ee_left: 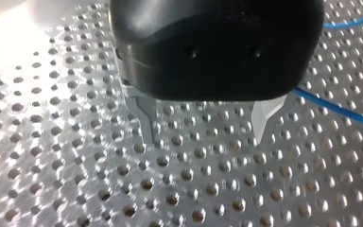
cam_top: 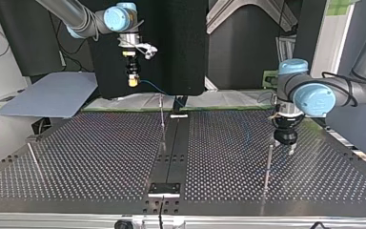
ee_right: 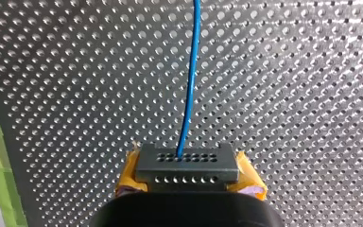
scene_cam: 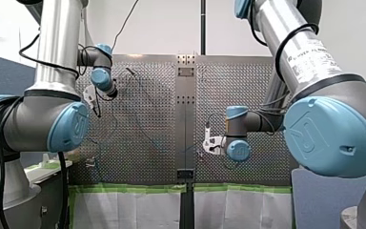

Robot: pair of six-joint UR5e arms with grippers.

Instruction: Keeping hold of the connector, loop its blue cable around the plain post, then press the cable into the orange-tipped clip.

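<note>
Right wrist view: right jaws pinch 1 grey connector (ee_right: 187, 163), 1 blue cable (ee_right: 189, 85) running ahead from it. Top view: connector held raised beyond the middle post (cam_top: 162, 121), 1 of 3 posts on the surface (cam_top: 100, 143); left jaws spread, empty, well apart from that post. Looping judged not begun; next, sweep cable round a post, grip firm. Orange-tipped clip unidentified.

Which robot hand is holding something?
My right gripper, the one with yellow pads: it clamps the grey connector block of the blue cable. My left gripper has its metal fingers open and empty.
</note>
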